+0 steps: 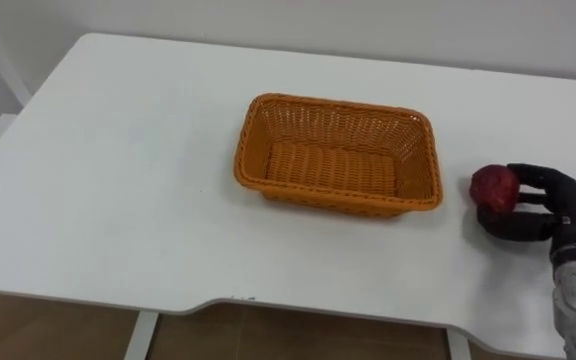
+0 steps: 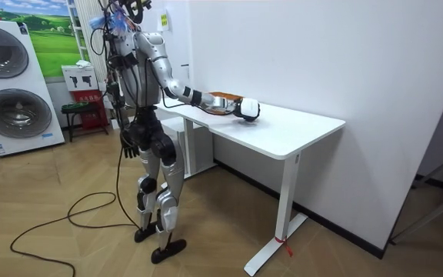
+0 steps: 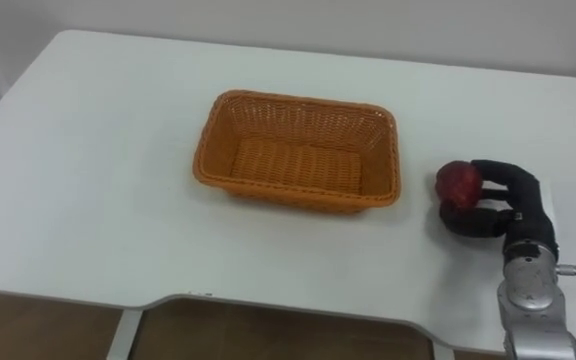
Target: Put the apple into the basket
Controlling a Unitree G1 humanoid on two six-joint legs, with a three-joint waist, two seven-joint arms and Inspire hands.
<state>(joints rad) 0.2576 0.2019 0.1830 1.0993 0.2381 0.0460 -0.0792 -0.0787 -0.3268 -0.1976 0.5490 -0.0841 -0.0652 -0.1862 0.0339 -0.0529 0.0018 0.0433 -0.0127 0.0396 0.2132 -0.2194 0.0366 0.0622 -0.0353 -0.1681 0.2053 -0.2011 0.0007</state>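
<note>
A red apple (image 1: 495,186) is at the right side of the white table (image 1: 118,180), to the right of an orange wicker basket (image 1: 253,120) that holds nothing. My right hand (image 1: 558,205) comes in from the lower right, its fingers over the apple's top and its thumb under its near side, shut on it. Whether the apple rests on the table top I cannot tell. The right eye view has the same apple (image 3: 458,182), hand (image 3: 516,205) and basket (image 3: 298,100). In the room view I stand upright at the table's long front side, right hand (image 2: 248,110) stretched over it, left hand (image 2: 129,146) hanging by my hip.
The table's near edge (image 1: 218,300) has a shallow cut-out in front of me. A white wall (image 2: 321,61) runs close behind the table. A washing machine (image 2: 14,92) and a small dark stool (image 2: 83,108) stand behind me on the wooden floor.
</note>
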